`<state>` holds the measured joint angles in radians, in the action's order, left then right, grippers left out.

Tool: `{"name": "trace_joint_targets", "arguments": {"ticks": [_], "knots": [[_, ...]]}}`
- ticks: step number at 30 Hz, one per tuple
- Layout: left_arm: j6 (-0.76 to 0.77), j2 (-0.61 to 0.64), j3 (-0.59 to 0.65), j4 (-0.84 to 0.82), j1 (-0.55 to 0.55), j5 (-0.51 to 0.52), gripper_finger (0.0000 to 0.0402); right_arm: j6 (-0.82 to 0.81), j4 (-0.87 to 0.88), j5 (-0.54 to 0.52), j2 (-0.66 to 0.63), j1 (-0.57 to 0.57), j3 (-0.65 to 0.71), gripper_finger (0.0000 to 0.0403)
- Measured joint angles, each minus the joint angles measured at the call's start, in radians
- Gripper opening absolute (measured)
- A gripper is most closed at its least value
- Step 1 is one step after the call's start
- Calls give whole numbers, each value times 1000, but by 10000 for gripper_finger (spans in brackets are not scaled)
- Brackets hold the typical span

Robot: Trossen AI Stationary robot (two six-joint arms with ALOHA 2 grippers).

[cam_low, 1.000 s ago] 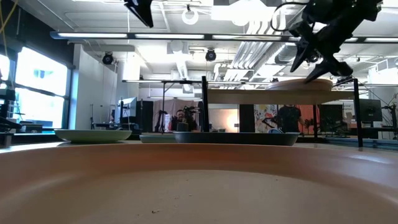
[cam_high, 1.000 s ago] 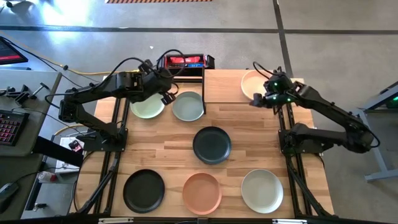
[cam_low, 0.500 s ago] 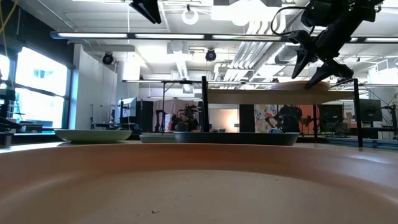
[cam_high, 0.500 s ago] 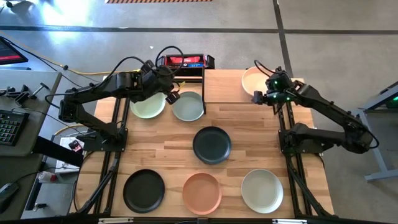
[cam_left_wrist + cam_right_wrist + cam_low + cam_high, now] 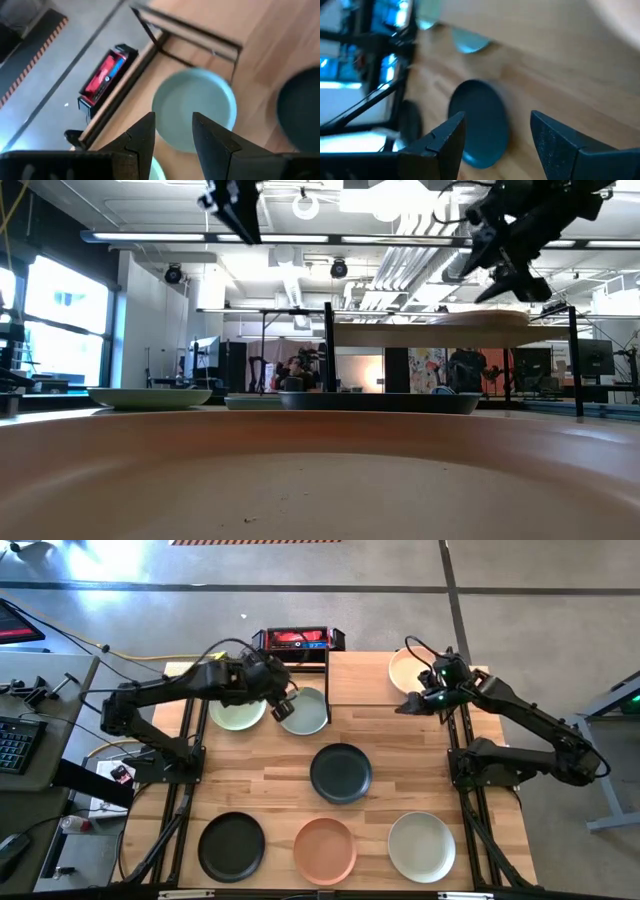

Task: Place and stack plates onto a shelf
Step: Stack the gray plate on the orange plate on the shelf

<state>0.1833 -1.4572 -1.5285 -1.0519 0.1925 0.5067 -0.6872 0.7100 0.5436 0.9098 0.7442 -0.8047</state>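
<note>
Now the left claw [image 5: 284, 705] hovers w/ fingers apart and empty, over the rim of the grey-green plate [image 5: 304, 711] that lies flat on the tabletop [image 5: 400, 755] beside the pale green plate [image 5: 237, 713], just left of the shelf [image 5: 360, 675]. The right claw [image 5: 410, 703] is also spread apart and holds nothing, near the cream plate [image 5: 405, 670] that rests on the shelf.

Risk, in my judgement: the rim is shallow, so the fingers can slip off or push the plate into its neighbour. Lifting too low can knock a shelf post.

The plates are round, so there is no long axis; all lie flat, hollow side up. The shelf's long side runs left-right in the high view.
</note>
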Motion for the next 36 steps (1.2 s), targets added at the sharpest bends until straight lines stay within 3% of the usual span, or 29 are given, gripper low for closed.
{"name": "trace_joint_targets", "arguments": {"ticks": [11, 26, 36], "knots": [[-177, -89, 199, 39, 0, -120, 117, 26, -74, 47, -2, -92, 0, 204], [-471, -100, 469, 389, 0, -269, 117, 39, -64, 37, -2, -99, 0, 204], [-541, -103, 545, 545, 44, -352, 117, 31, -64, 9, -2, -99, 0, 204]]}}
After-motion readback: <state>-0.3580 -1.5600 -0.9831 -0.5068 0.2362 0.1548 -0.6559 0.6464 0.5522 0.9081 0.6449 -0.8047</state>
